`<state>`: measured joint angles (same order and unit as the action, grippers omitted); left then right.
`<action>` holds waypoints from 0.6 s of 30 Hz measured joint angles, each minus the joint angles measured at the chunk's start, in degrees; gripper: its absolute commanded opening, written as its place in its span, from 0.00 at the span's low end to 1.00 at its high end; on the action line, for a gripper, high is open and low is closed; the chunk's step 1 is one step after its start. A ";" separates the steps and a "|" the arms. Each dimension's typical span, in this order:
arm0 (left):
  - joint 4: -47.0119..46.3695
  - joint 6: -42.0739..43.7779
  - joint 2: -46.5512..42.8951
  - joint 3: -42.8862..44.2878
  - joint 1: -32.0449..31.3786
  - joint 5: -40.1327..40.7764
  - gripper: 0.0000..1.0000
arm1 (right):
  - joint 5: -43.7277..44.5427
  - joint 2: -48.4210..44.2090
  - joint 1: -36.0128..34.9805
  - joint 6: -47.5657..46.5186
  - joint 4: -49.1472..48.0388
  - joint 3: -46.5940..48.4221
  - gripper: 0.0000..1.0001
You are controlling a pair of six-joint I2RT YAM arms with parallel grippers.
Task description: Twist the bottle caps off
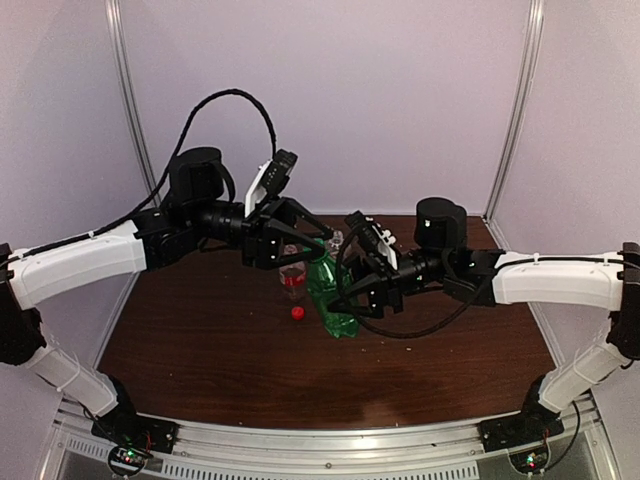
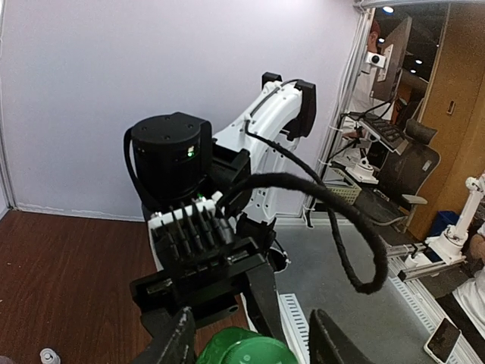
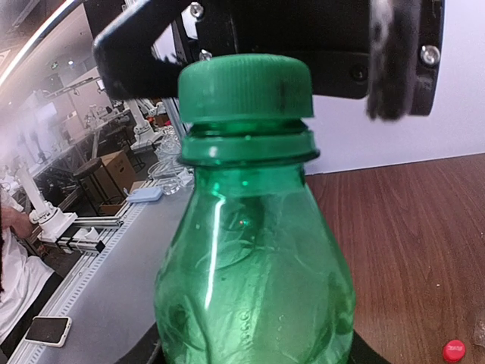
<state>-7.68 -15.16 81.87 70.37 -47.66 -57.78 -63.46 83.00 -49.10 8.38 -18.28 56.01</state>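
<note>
While the red cap (image 1: 297, 312) lies off on the table (image 1: 200, 340), I've the right end effector (image 1: 348, 300) holding the green bottle (image 3: 250, 288), green cap (image 3: 244, 87) on, left end effector (image 2: 250, 341) straddling it, grip unclear.

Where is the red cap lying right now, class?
In the top view, the red cap lies on the brown table near its middle, just on the near side of the clear bottle and left of the green bottle.

three bottles: the green bottle (image 1: 330, 290), a red-labelled bottle (image 1: 292, 272) just left of it, a clear bottle (image 1: 337, 242) behind it. three caps: green cap (image 3: 244, 87) on it, red cap (image 1: 297, 312) in front of it, one white cap (image 2: 49, 354).
</note>
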 measured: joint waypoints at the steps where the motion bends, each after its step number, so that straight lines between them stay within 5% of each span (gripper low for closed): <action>1: -0.17 -0.07 0.09 -0.22 -0.09 -0.24 0.48 | -0.37 0.07 0.00 0.46 -0.52 0.00 0.41; 18: -4.57 -1.73 0.11 -1.81 -0.44 0.22 0.00 | 0.39 0.04 0.09 1.95 -2.40 0.00 0.38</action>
<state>-12.25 -16.88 81.97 68.55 -48.10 -57.56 -63.07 83.05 -49.01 10.33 -20.69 56.01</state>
